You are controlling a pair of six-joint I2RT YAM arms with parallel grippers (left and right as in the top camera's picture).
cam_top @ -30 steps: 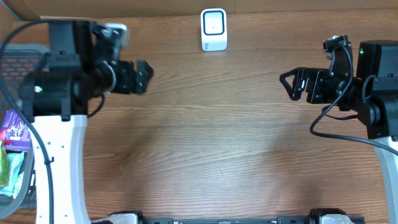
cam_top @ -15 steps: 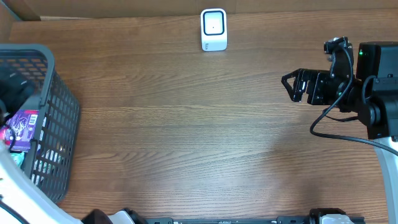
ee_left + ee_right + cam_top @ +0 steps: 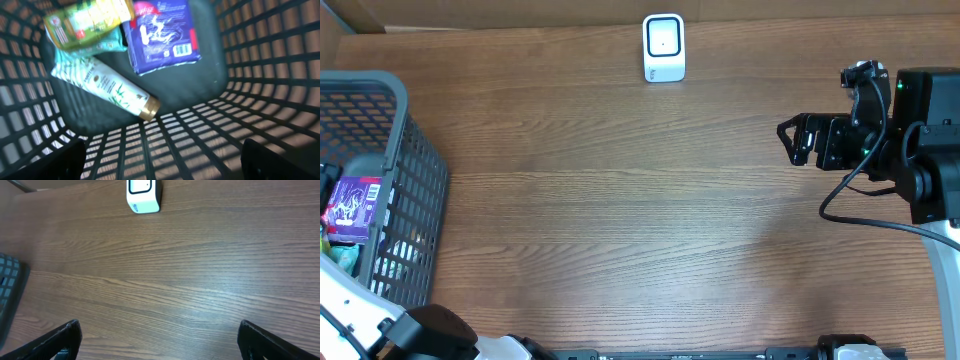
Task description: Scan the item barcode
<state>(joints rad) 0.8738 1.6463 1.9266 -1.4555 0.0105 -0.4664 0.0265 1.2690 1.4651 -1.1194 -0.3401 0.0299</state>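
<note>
Since the items lie in the basket (image 3: 415, 200) at the far left, the left tool (image 3: 160, 165) is the nearer one: it hangs above the basket floor, fingers wide apart, nothing between them. Ahead of it lie a green packet (image 3: 87, 17), a tube (image 3: 107, 85) and a purple packet (image 3: 160, 32). The tube is closest, its long axis slanted, cap end toward the tool. Which one is meant I cannot tell. The scanner (image 3: 663, 47) stands on the surface (image 3: 620, 220) well to this tool's right. The right tool (image 3: 788, 140) hovers beyond, also open and empty.
</note>
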